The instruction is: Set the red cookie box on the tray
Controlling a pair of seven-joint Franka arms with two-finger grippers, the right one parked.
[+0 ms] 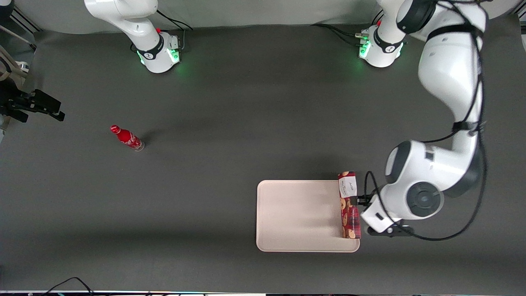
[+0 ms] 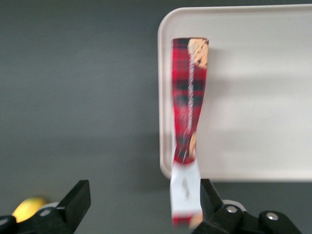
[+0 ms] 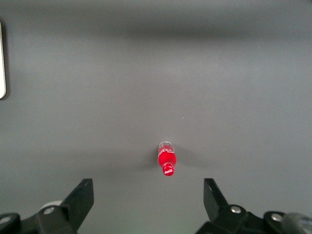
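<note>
The red cookie box (image 1: pixel 349 205) lies along the edge of the tray (image 1: pixel 296 213) that is toward the working arm's end of the table. Its white label end sticks out over the tray's rim, farther from the front camera. My left gripper (image 1: pixel 372 216) hovers just beside the box, over the tray's rim. In the left wrist view the gripper (image 2: pixel 144 195) is wide open and holds nothing. The box (image 2: pixel 189 97) reaches from close beside one finger (image 2: pixel 210 197) out onto the tray (image 2: pixel 253 97). The other finger (image 2: pixel 78 197) stands well apart over bare table.
A small red soda bottle (image 1: pixel 127 138) stands toward the parked arm's end of the table, far from the tray; it also shows in the right wrist view (image 3: pixel 166 160). The dark grey table surface (image 1: pixel 246 123) surrounds the tray.
</note>
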